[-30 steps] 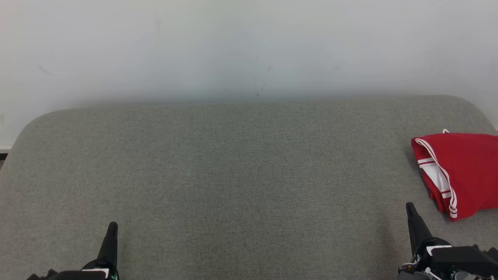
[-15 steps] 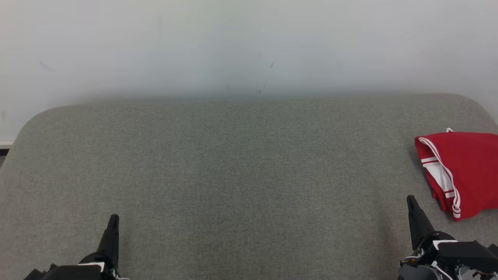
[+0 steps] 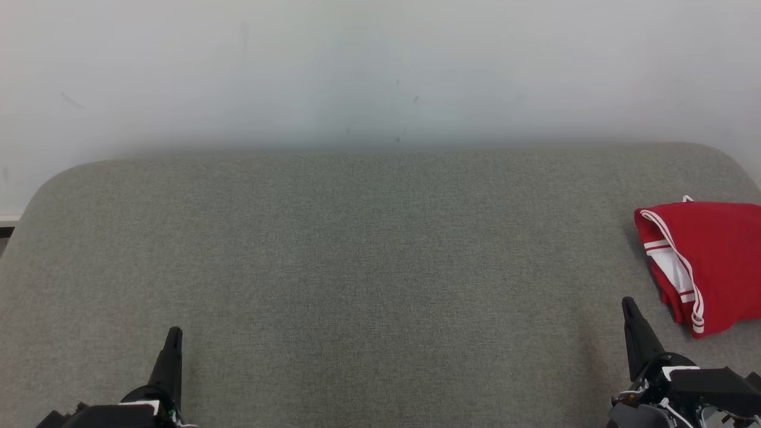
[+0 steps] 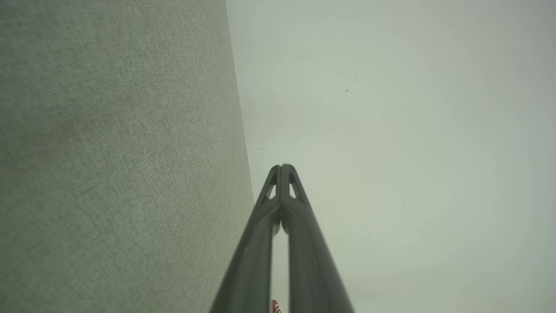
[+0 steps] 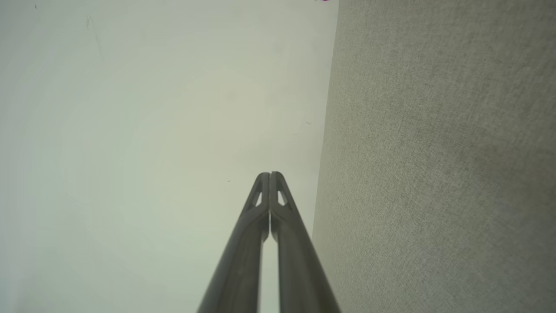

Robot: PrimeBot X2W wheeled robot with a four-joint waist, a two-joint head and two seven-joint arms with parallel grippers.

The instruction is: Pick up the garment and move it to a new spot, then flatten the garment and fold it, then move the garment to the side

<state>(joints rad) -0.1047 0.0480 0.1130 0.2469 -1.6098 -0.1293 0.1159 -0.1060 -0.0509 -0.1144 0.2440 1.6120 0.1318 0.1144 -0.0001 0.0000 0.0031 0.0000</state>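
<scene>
Garment [image 3: 707, 261] check, left to right: left end effector [image 3: 173, 334] at 7 o'clock, fingers pressed together on nothing. Grey fabric surface [image 3: 357, 267] spans the middle. Right end effector [image 3: 628, 304] at 5 o'clock, also pressed together, empty. Garment is red with white trim, bunched at 3 o'clock on the surface, near that end effector but apart.

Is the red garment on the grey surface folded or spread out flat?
Folded. The red garment lies as a compact bundle, layers stacked at its white-trimmed edge; its right part is out of frame.
</scene>
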